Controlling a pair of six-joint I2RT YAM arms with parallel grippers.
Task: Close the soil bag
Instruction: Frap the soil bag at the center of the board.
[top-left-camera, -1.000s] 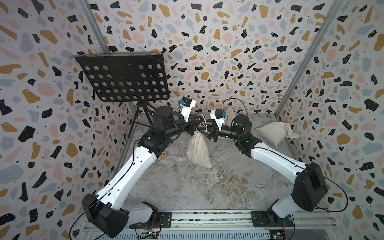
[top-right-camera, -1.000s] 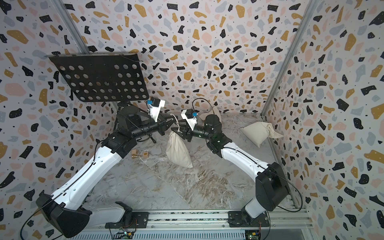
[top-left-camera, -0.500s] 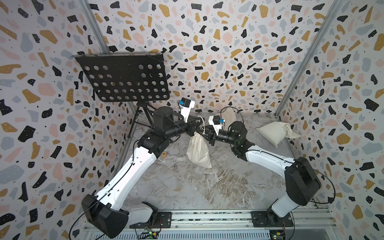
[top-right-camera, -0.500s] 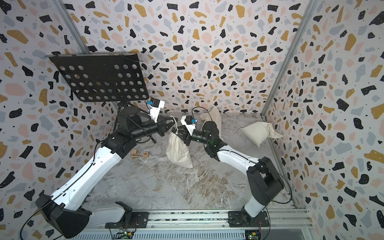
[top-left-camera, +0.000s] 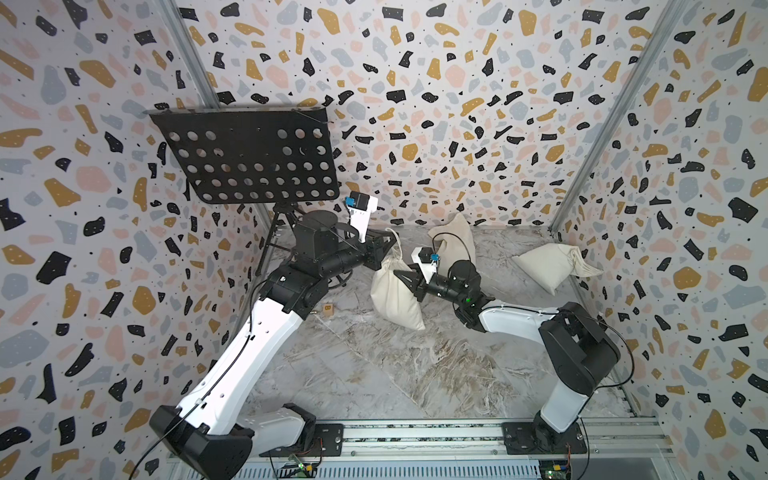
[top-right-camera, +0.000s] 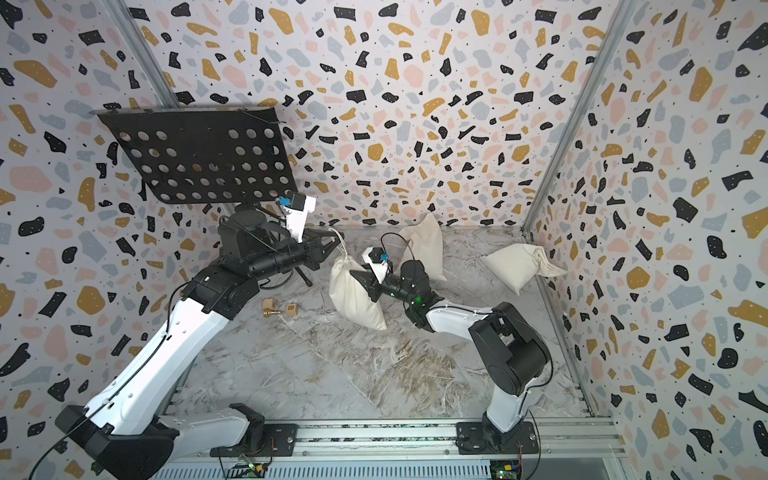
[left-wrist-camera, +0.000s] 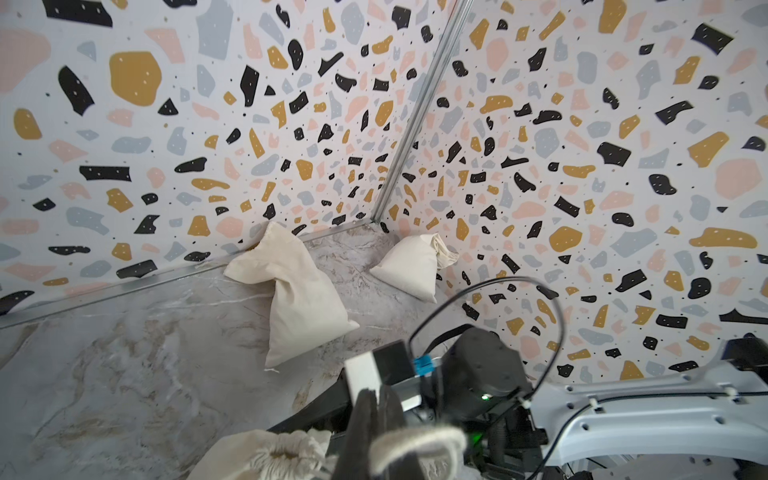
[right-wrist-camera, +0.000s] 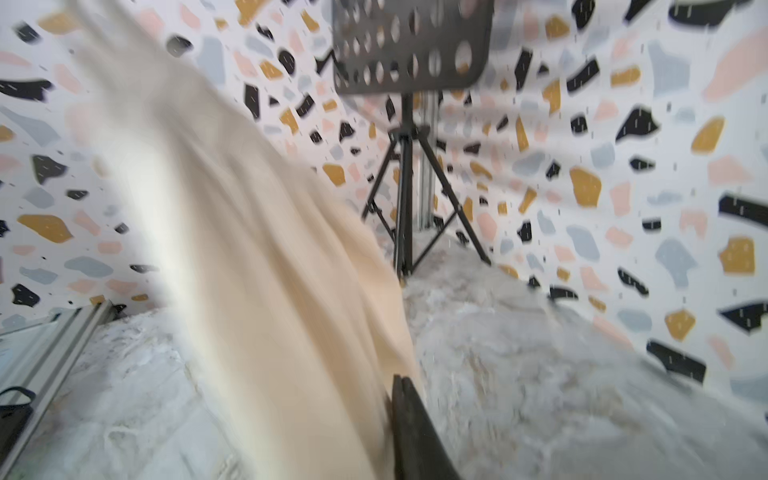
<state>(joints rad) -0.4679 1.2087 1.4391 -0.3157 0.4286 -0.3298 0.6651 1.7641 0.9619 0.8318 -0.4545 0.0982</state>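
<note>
Soil bag, place: the soil bag (top-left-camera: 395, 297) stands in the middle of the marble floor, between the two grippers. It is well apart from the flat cloth bag (top-left-camera: 453, 239) at the back wall and from the beige sack (top-left-camera: 548, 270) in the corner.
Long axis: slantwise. The gathered neck (left-wrist-camera: 286, 455) is raised at the far end, on the side of the left arm, and the plump bottom rests on the floor nearer to the front.
Left gripper: the left gripper (top-left-camera: 385, 246) is just above the neck. Its jaws are pressed together on the cord (left-wrist-camera: 419, 436), which rises from the neck as a loop.
Right gripper: the right gripper (top-left-camera: 402, 279) is against the upper side of the bag, just below the neck. The wrist view is blurred and shows only one finger (right-wrist-camera: 411, 428) beside the cloth, so I cannot tell how wide it is or whether it pinches the cloth.
Deciding relation: the cord leaves the neck toward the left arm, while the body of the bag lies on the right gripper's side. In my judgement, the closing needs a pull on the cord away from a body that is held back.
Look of the bag: cream-white cloth, full and rounded, with a puckered neck. Whether the neck is fully tight I cannot tell.
</note>
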